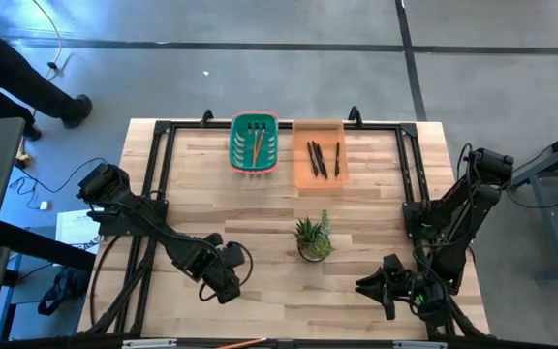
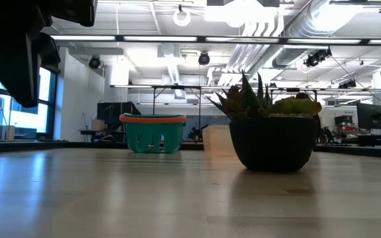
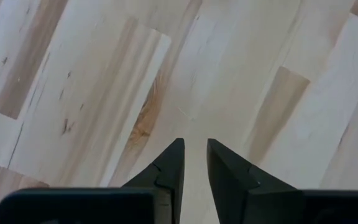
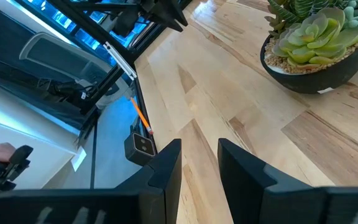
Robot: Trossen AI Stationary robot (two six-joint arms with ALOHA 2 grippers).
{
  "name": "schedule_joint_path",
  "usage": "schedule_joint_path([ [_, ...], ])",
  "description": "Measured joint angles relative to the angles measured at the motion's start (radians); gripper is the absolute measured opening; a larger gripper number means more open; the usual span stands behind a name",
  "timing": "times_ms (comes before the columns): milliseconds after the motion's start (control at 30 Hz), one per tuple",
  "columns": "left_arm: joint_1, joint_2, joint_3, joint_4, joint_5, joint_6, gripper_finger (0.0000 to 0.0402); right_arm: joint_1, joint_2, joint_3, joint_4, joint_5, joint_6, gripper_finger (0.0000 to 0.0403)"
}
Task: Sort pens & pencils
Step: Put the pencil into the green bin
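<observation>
Two orange-tan pencils [image 1: 257,143] lie in the green basket [image 1: 236,145] at the table's far edge. Beside it, three black pens [image 1: 320,158] lie in the orange bin [image 1: 300,173]. One more pencil [image 4: 140,116] lies below and beyond the table's near edge. My left gripper [image 1: 223,283] hangs over bare wood near the front, pointing steeply down, its fingers [image 3: 194,146] a little open with nothing between them. My right gripper [image 1: 371,289] stands at the front right, open and holding nothing [image 4: 199,146], pointing toward the table's left.
A potted succulent [image 1: 313,238] in a dark bowl [image 4: 309,68] stands on the table between the two grippers, a bit farther back. A black frame [image 1: 163,131] runs along the table's edges. Bare wood [image 1: 260,208] lies between the bins and the arms.
</observation>
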Motion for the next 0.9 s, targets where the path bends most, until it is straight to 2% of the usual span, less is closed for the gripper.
schedule_joint_path([
  [367,-0.033,0.000,0.000,0.094,0.068,0.016,0.0056,0.000,0.000,0.000,0.017,-0.030,0.008,0.0096],
  [700,-0.170,0.000,0.000,0.143,0.102,0.042,0.0056,-0.031,0.000,0.000,0.037,-0.008,0.017,0.0096],
  [900,-0.264,0.000,0.000,0.215,0.076,0.042,0.0056,-0.067,0.000,0.000,0.038,-0.018,0.056,0.0096],
])
